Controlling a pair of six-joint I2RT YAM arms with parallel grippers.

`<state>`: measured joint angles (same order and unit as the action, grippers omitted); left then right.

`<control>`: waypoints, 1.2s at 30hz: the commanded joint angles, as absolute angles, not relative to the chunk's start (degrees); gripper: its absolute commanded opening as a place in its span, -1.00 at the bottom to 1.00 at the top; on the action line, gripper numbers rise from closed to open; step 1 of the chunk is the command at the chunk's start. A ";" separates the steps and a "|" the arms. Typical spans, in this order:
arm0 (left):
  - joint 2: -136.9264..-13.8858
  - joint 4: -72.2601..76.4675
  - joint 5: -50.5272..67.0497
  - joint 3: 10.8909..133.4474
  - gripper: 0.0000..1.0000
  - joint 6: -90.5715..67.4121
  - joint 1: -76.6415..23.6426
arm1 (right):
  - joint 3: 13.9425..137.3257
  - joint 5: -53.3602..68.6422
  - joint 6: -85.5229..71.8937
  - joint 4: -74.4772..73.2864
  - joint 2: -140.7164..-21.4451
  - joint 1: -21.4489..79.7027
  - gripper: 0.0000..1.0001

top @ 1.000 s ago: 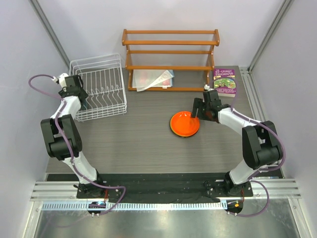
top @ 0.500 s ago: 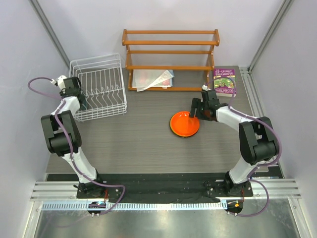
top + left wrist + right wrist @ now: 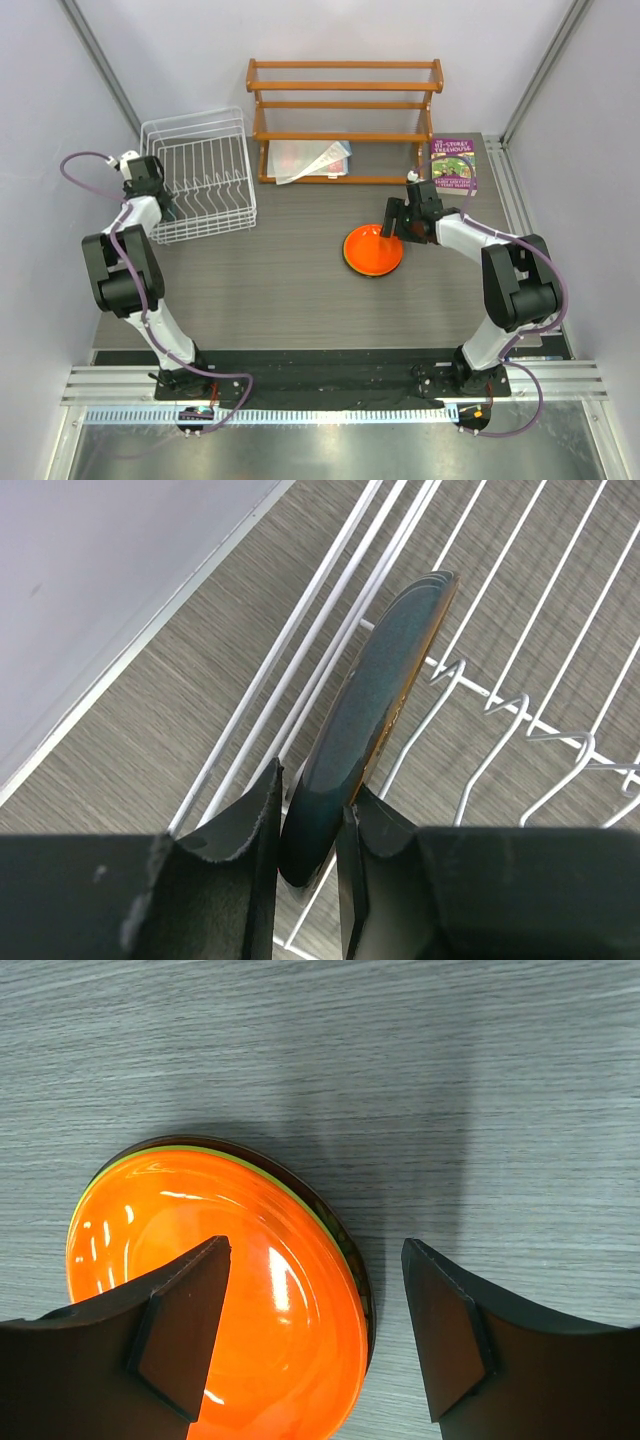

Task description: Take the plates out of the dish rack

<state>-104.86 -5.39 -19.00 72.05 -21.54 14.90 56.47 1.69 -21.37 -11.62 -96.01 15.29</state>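
The white wire dish rack [image 3: 200,175] stands at the back left. My left gripper [image 3: 160,198] is at its left side, shut on the teal blue plate [image 3: 375,700], which stands on edge among the rack's wires [image 3: 311,590]. In the top view the plate is hidden by the gripper. The orange plate [image 3: 372,250] lies on the table at centre right. It sits on a lime green rim [image 3: 200,1149] and a dark rim [image 3: 362,1280]. My right gripper [image 3: 395,232] is open and empty, its jaws straddling the stack's right edge [image 3: 315,1250].
An orange-brown wooden tiered shelf [image 3: 345,120] stands at the back centre with a white sheet-like item [image 3: 315,158] under it. A purple book [image 3: 454,165] lies at the back right. Grey walls close in on the left, back and right.
My left wrist has shifted slightly left and nearer at the rack's left side. My right gripper has edged a little left over the orange plate. The plates have not moved.
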 commanded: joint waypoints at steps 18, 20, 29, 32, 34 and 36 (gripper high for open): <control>-89.31 -6.41 -14.94 73.74 -1.00 -21.36 15.21 | 55.90 2.37 -21.36 -11.51 -91.14 15.47 0.50; -88.16 -7.12 -14.94 74.09 -1.00 -21.44 15.29 | 56.07 2.37 -21.27 -12.13 -90.53 15.56 0.50; -80.17 -12.39 -8.56 73.83 -1.00 -25.22 15.29 | 55.46 0.26 -20.30 -15.38 -83.50 15.56 0.58; -77.44 -12.66 -2.22 72.16 -1.00 -29.87 14.94 | 54.85 0.26 -20.48 -16.00 -79.38 15.56 0.59; -76.21 -12.13 4.20 69.88 -1.00 -33.03 13.55 | 54.76 2.10 -20.65 -16.00 -76.83 15.64 0.57; -74.45 -11.16 6.06 68.30 -1.00 -33.57 11.35 | 54.93 4.12 -21.62 -15.91 -75.50 15.82 0.57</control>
